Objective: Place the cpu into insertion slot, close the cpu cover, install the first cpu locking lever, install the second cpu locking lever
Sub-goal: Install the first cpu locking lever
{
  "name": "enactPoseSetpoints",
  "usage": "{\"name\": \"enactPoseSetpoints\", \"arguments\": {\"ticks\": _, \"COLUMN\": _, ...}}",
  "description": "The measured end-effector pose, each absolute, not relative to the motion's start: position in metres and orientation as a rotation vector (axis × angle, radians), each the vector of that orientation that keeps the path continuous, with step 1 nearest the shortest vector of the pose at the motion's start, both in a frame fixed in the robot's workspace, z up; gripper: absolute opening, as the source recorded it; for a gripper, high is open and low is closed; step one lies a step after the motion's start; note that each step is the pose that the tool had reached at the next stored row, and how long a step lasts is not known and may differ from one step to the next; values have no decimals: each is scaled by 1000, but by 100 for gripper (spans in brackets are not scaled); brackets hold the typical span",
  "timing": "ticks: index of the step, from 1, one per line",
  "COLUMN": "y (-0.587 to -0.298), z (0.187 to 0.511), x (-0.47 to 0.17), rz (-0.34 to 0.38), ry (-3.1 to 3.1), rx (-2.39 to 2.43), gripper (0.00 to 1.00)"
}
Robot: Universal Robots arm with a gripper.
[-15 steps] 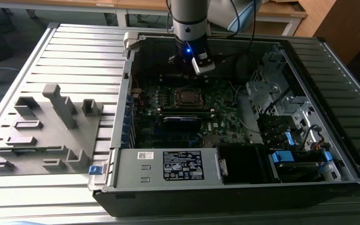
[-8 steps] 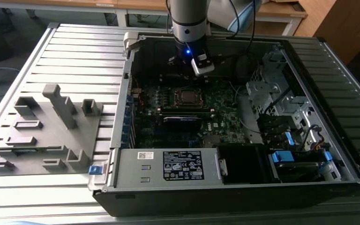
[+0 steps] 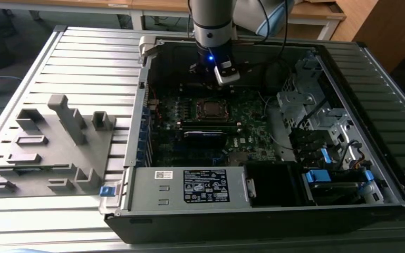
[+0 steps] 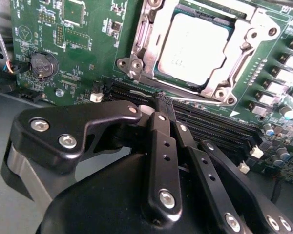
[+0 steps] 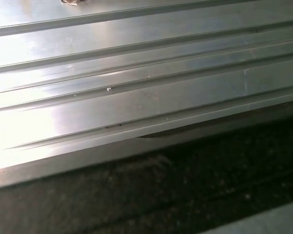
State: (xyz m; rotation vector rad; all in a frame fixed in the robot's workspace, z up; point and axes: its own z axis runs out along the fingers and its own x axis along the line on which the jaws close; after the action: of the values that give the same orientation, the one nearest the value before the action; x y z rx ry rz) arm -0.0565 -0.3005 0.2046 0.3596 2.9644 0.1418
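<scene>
The cpu (image 4: 193, 48) has a dull silver-grey top inside the silvery cpu cover (image 4: 145, 34). The circuit board (image 4: 83, 63) is green, the pincer (image 4: 162, 99) matte black, the ribbed bench (image 3: 83, 58) pale grey.

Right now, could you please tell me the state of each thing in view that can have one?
cpu: seated flat, metal top exposed.
cpu cover: lowered flat, framing the cpu.
gripper: jaws shut, empty, just beside the cpu cover.
computer case: lying on its side, open.
</scene>
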Motion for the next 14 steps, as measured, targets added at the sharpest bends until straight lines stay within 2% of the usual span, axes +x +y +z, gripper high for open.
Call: {"name": "enactPoseSetpoints", "arguments": {"ticks": 14, "y": -299, "z": 203, "x": -58, "rz": 142, "ry": 2949, "rx": 379, "gripper": 11}}
